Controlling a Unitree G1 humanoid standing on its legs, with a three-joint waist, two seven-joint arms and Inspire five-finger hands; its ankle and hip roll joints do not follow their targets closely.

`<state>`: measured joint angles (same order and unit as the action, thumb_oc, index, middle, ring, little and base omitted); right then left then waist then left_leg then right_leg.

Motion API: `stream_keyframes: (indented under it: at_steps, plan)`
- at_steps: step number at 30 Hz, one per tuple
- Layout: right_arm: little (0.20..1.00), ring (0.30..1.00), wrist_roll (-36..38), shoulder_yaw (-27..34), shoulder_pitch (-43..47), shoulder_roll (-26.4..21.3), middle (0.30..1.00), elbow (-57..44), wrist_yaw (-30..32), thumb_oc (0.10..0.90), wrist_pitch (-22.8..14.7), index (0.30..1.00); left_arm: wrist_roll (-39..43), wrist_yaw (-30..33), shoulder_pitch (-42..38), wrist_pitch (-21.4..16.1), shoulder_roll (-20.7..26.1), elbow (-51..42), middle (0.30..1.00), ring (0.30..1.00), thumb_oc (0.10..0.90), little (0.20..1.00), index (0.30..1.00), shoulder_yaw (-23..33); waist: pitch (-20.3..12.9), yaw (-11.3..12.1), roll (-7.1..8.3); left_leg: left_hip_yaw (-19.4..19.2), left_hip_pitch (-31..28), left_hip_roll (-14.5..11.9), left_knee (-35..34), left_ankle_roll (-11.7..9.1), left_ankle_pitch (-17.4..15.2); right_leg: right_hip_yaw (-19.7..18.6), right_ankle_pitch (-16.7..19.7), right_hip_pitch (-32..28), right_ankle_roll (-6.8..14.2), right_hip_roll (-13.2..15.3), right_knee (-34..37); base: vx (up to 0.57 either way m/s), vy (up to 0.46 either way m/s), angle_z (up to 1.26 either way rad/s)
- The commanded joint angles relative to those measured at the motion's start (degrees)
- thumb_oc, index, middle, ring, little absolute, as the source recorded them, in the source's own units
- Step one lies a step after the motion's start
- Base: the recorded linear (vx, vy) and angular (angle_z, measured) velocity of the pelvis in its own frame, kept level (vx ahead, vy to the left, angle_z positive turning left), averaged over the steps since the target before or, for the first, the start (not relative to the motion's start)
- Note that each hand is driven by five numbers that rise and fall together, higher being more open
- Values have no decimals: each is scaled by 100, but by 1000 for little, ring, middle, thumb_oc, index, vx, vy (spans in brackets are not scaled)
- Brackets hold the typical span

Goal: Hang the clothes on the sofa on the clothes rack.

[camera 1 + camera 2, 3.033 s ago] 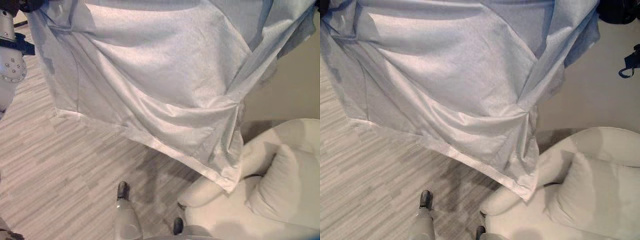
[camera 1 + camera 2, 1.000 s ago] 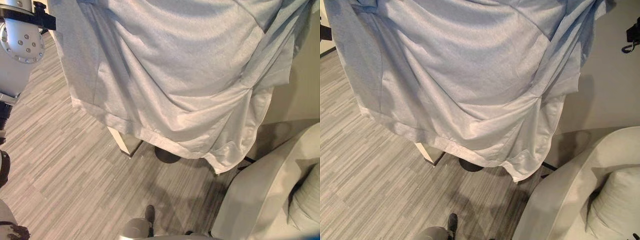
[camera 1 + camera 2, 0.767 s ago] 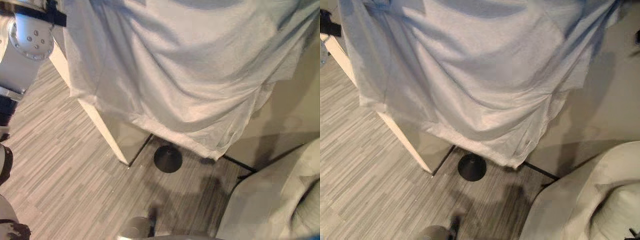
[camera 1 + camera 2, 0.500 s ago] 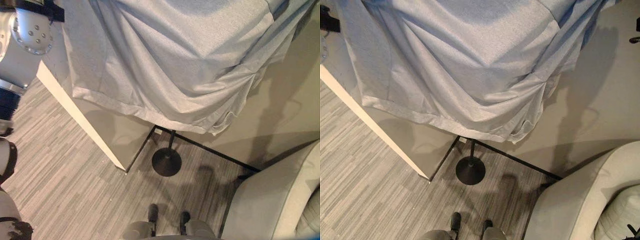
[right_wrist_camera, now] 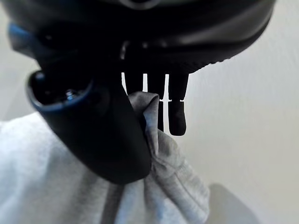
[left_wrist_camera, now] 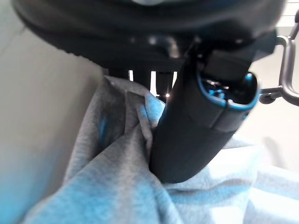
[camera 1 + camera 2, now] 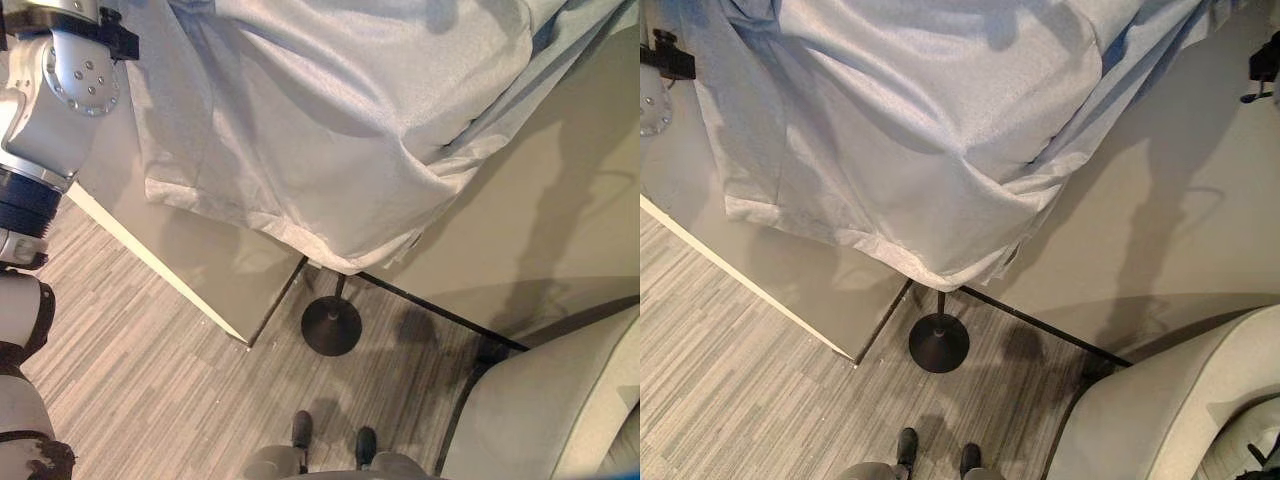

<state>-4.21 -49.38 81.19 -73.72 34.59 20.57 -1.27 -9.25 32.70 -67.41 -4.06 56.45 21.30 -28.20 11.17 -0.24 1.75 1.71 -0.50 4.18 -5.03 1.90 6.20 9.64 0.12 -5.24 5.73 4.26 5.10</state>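
Cloth fills the upper part of your head views: a pale grey-blue T-shirt [image 7: 330, 130] is held up and spread in front of the robot, its hemmed lower edge hanging well above the floor. You can see the garment sagging in broad folds toward a bunched point at its lower right, with a sleeve trailing up toward the right corner.

Your left hand [image 6: 196, 126] has its thumb pressed down into a gathered fold of the shirt, fingers behind the cloth, so it is pinching the fabric. In the same wrist view a grey metal hook or rail end [image 6: 285, 70] shows just beyond the hand; how close it is to the cloth you cannot tell. Your right hand [image 5: 117, 135] does the same at the other side: thumb in front, fingers behind, a ridge of cloth clamped between them against a plain wall.

Below the shirt's hem you see a black round stand base [image 7: 938, 345] on the striped grey floor [image 7: 730, 380], with a thin black pole [image 7: 941, 302] rising from it and vanishing behind the fabric. Just left of the base stands the corner of a beige partition [image 7: 200, 270]. A beige wall [image 7: 1170, 200] runs behind. The curved edge of a cream sofa [image 7: 540, 400] sits at the lower right, well apart from the hanging shirt.
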Motion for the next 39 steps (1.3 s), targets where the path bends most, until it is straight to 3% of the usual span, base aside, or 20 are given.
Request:
stream_keyframes:
  at_steps: [1,2,4,6,10,15,16,17,18,26,34,36,37,39]
  plan:
    - [300,300,-389,2026,-1845,-68,300,-854,306,400,-80,300,-102,124,1624,49,-289,-304,300,300,400,300,300,1621,-447,172,189,-232,-278,-175,3,-434,-750,-1,268,247,395,60,-10,79,-36,-5]
    - [300,300,-429,2290,-2149,-54,300,-960,299,400,-58,300,-113,111,1662,68,-271,-359,300,300,400,300,300,1582,-480,190,230,-216,-343,-197,3,-445,-850,5,185,182,403,38,-10,45,-49,-5]
    - [300,300,-638,3493,-3737,320,300,-1579,268,400,-162,300,-162,0,2609,21,-720,-726,300,300,400,300,300,2085,-465,207,232,-181,-398,-199,3,-446,-888,48,133,102,379,48,-10,79,-49,1]
    - [300,300,-750,4075,-4546,657,300,-2039,202,400,-247,300,-69,-149,3202,-51,-1107,-906,300,300,400,300,300,2294,-425,204,228,-178,-402,-195,3,-443,-856,67,146,82,353,67,-10,46,-32,5]
    - [300,300,-686,4640,-5421,1172,300,-2530,66,400,-386,300,213,-496,3899,-215,-1499,-943,300,300,400,300,300,2285,-459,208,212,-162,-492,-221,3,-450,-941,91,76,-8,330,58,-10,59,-34,4]
    - [300,300,-329,4852,-5916,1679,300,-2806,-173,400,-589,300,526,-883,4681,-308,-1868,-815,300,300,400,300,300,2304,-514,174,191,-201,-579,-259,3,-453,-984,100,46,-90,273,57,-10,62,-35,0]
    - [801,801,-185,4897,-5930,1746,801,-2798,-169,734,-609,801,682,-934,4732,-335,-1962,-780,801,801,734,801,801,2301,-533,163,188,-212,-602,-259,3,-452,-998,95,40,-104,265,54,-10,39,-15,3]
    - [801,801,-180,4900,-5938,1743,801,-2802,-171,734,-609,801,688,-937,4735,-337,-1961,-780,801,801,734,801,801,2300,-534,165,186,-212,-605,-260,3,-452,-1000,95,39,-107,265,53,-10,44,-20,1]
    - [900,900,-64,4958,-5966,1828,900,-2767,-179,800,-659,900,756,-1006,4793,-362,-1976,-730,900,900,800,900,900,2314,-548,154,178,-224,-625,-262,3,-446,-1010,89,36,-128,254,50,-10,34,-18,2]
    - [900,900,496,5549,-6270,2080,900,-2751,-214,800,-751,900,1462,-1385,5048,-553,-2154,-840,900,900,800,900,900,2477,-615,104,129,-257,-725,-271,3,-445,-1057,98,-9,-253,212,43,-10,10,-6,1]
    - [900,900,320,6150,-7039,2106,900,-2853,-317,800,-641,900,1699,-1657,5582,-554,-2049,-1214,900,900,800,900,900,2853,-628,64,75,-284,-764,-288,3,-447,-1039,132,-5,-325,181,40,-10,-7,-3,0]
    - [900,900,565,6552,-7824,2553,900,-3010,-654,800,-685,900,1690,-1894,6347,-580,-2128,-1572,900,900,800,900,900,3283,-600,56,53,-274,-754,-300,3,-454,-1022,137,-18,-323,157,34,-10,8,-44,1]
    - [900,900,564,6556,-7834,2555,900,-3016,-655,800,-682,900,1690,-1895,6352,-578,-2127,-1576,900,900,800,900,900,3282,-600,58,53,-274,-761,-301,3,-455,-1028,137,-22,-330,157,33,-10,-46,-69,1]
    - [900,900,830,6605,-8614,3332,900,-3032,-1060,800,-705,900,2076,-2097,7215,-608,-2680,-1670,900,900,800,900,900,3668,-514,78,45,-254,-745,-317,3,-455,-953,152,2,-327,117,23,-10,-53,-78,1]
